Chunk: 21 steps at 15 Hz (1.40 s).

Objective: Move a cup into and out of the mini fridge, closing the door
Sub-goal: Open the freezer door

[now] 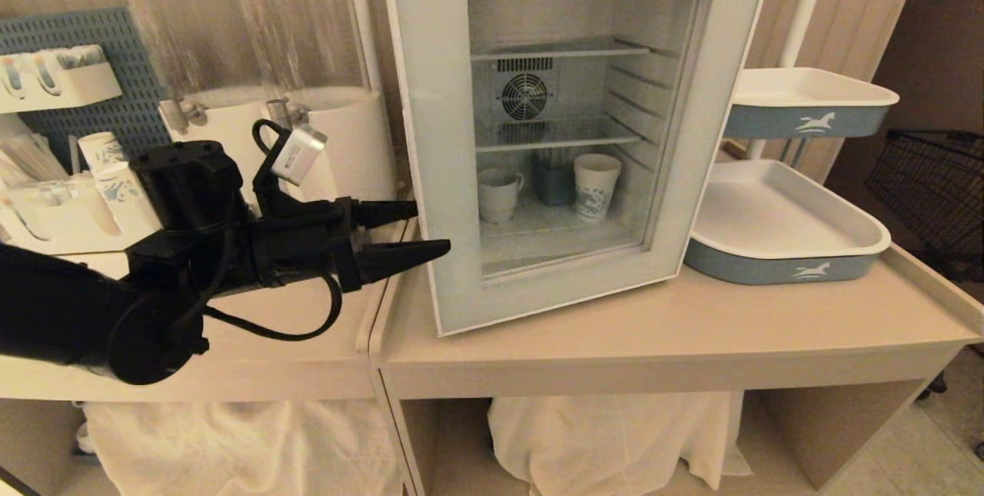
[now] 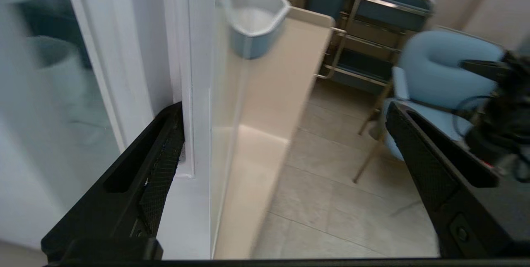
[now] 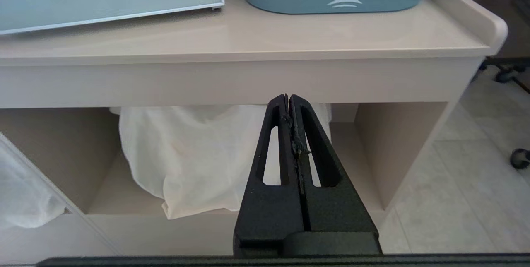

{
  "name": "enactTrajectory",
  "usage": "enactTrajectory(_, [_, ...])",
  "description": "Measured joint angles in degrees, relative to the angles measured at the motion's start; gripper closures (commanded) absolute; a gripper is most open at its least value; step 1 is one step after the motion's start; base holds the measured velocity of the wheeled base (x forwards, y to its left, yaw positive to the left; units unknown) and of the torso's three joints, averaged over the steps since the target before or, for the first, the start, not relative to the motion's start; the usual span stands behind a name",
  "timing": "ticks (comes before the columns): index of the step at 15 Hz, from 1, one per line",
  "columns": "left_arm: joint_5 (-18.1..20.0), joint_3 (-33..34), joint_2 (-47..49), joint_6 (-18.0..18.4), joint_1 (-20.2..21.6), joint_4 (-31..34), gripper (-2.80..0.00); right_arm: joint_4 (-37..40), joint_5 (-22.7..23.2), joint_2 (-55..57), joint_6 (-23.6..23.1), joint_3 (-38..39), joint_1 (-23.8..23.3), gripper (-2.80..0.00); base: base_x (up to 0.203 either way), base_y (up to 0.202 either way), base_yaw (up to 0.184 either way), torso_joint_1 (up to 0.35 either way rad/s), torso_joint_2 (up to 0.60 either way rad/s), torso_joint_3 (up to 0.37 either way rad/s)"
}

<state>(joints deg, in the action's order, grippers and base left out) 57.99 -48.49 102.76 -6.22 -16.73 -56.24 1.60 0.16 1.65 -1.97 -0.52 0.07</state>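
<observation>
The white HOMESUN mini fridge (image 1: 569,88) stands on the beige table. Behind the door's (image 1: 430,111) glass, the small white cup (image 1: 498,192) sits on the fridge floor, next to a blue cup (image 1: 553,182) and a printed paper cup (image 1: 596,187). My left gripper (image 1: 432,231) is open and level at the door's left edge. In the left wrist view, one finger (image 2: 157,163) lies in the recess along the door's edge (image 2: 198,72), while the other (image 2: 422,163) hangs out in front. My right gripper (image 3: 288,97) is shut and empty, parked below the table's front edge.
Two drink dispensers (image 1: 307,96) stand left of the fridge, with paper cups (image 1: 115,181) and a pegboard further left. Blue-and-white trays (image 1: 784,250) (image 1: 807,100) sit to the right. White cloth (image 1: 615,442) fills the space under the table. A blue chair (image 2: 439,68) stands on the floor.
</observation>
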Motion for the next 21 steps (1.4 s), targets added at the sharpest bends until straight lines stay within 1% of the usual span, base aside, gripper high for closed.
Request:
enactTrajectory(3, [-0.02,3.47,-3.19,0.0,-1.98,-0.02,-2.8,-0.02,-0.03,0.0,0.02,0.0,0.0,0.0,0.0,0.0,0.0,0.0,0.0,0.0])
enactTrajectory(5, [-0.05,6.26,-6.43,0.0,-4.13,0.04,-2.8,-0.04,-0.03,-0.01,0.18,0.0,0.0,0.0,0.0,0.0,0.0,0.0,0.0,0.0])
enactTrajectory(6, [-0.03,7.86,-8.44,-0.01,-5.84,0.1,-2.8,-0.02,0.0,-0.02,0.3,0.0,0.0,0.0,0.0,0.0,0.0,0.0,0.0,0.0])
enactTrajectory(8, [-0.06,10.91,-12.91,-0.23,-10.72,0.36,-2.8,-0.04,-0.06,-0.01,0.33,0.0,0.0,0.0,0.0,0.0,0.0,0.0,0.0,0.0])
enactTrajectory(10, [-0.39,13.36,-17.72,-0.32,-15.79,1.96,-2.8,-0.02,-0.11,-0.01,0.33,0.0,0.04,0.0,0.0,0.0,0.0,0.0,0.0,0.0])
enactTrajectory(13, [-1.91,15.39,-26.02,0.09,-22.41,8.85,-2.8,-0.04,-0.09,-0.02,0.35,0.0,0.0,0.0,0.0,0.0,0.0,0.0,0.0,0.0])
enactTrajectory(15, [-4.29,17.14,-30.71,0.96,-24.32,13.4,-2.8,-0.04,-0.09,-0.02,0.35,0.0,0.0,0.0,0.0,0.0,0.0,0.0,0.0,0.0])
enactTrajectory(17, [-7.89,20.35,-34.98,1.48,-24.97,14.13,-2.8,0.0,-0.11,-0.02,0.33,0.0,-0.02,0.0,0.0,0.0,0.0,0.0,0.0,0.0])
enactTrajectory(18, [-10.65,21.93,-37.35,1.6,-25.06,14.56,-2.8,-0.02,-0.08,-0.02,0.35,0.0,0.02,0.0,0.0,0.0,0.0,0.0,0.0,0.0])
enactTrajectory(19, [-14.3,23.29,-40.1,1.65,-25.06,15.86,-2.8,-0.04,-0.09,-0.02,0.33,0.0,0.0,0.0,0.0,0.0,0.0,0.0,0.0,0.0])
enactTrajectory(21, [-23.1,24.21,-47.04,1.36,-25.14,21.55,-2.8,-0.05,-0.11,-0.02,0.38,0.0,0.0,0.0,0.0,0.0,0.0,0.0,0.0,0.0])
